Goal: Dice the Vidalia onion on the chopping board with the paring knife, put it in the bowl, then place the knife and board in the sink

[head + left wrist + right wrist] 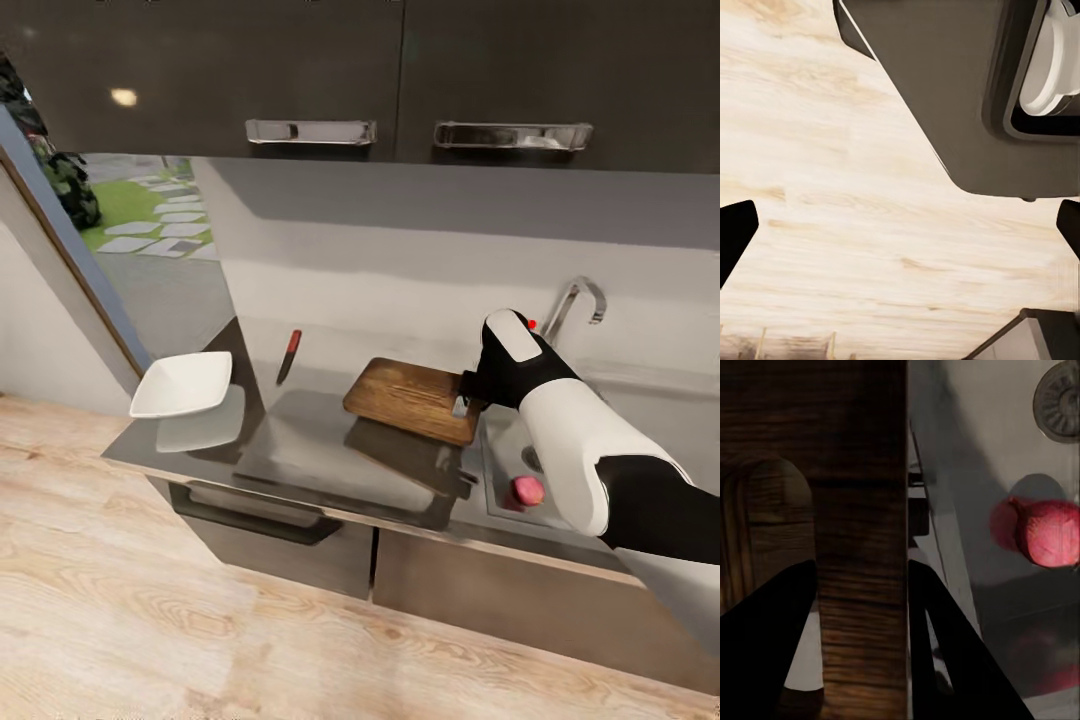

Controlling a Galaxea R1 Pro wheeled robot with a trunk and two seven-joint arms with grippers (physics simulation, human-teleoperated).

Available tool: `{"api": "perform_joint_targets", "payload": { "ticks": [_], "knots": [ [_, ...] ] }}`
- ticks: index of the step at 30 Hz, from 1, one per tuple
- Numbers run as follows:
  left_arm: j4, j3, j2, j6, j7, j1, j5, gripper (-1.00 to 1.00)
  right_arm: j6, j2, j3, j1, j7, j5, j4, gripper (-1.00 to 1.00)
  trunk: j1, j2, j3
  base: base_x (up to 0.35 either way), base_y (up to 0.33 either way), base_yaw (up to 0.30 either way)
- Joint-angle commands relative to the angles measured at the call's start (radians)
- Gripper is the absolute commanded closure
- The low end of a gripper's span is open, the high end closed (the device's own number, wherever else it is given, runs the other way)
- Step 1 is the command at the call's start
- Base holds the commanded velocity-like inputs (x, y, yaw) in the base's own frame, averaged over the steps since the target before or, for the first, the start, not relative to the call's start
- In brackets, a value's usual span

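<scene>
Bowl (182,384) sat at left of the head view, white, on the far left end of the countertop (300,440), its reflection just under it. Knife (288,356) lay right of it w/ red handle pointing up-frame, near the back wall, well apart from bowl & board. Chopping board (412,398) sat centre-right, raised at an angle above its own shadow on the counter, right end at the sink's edge. Right gripper (470,392) was clamped on that right end; the wrist view showed its dark fingers (765,645) on either side of the board's (862,547) handle strip, pinching it, w/ the slot opening beside. Sink (505,455) lay lower right of the head view, partly hidden by the white forearm; onion (527,490) rested in the basin, pinkish-red, near the front wall. In the right wrist view the onion (1050,532) sat right of frame, drain (1059,401) at upper right. Tap (575,300) stood behind, upper right.

Left gripper (900,232): finger tips (735,232) at both frame edges, spread wide, nothing between, over pale wood floor (832,187).
</scene>
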State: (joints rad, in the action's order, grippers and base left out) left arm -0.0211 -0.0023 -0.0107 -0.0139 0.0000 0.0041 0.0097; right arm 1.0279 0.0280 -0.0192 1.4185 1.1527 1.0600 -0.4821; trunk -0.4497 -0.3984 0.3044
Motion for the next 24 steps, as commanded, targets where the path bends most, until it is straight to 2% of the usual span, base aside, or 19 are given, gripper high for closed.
{"api": "perform_joint_targets", "payload": {
  "ticks": [1,7,24],
  "knots": [
    [-0.002,0.0,0.0,-0.001,0.0,0.0,0.001,-1.0,0.006,0.0,-0.002,0.0,0.009,0.01,-0.001,1.0,0.0,-0.002,0.002,-0.113,-0.249,0.003],
    [-0.001,0.0,0.0,-0.001,0.0,0.001,0.001,-1.0,0.007,0.0,-0.004,0.0,-0.047,0.01,-0.001,1.0,0.0,-0.002,0.002,-0.028,-0.085,0.001],
    [-0.002,0.0,0.0,-0.001,0.0,0.0,0.001,-1.0,0.015,0.0,-0.004,0.0,-0.054,0.01,0.003,1.0,0.0,-0.002,0.002,-0.001,-0.002,0.0]
  ]
}}
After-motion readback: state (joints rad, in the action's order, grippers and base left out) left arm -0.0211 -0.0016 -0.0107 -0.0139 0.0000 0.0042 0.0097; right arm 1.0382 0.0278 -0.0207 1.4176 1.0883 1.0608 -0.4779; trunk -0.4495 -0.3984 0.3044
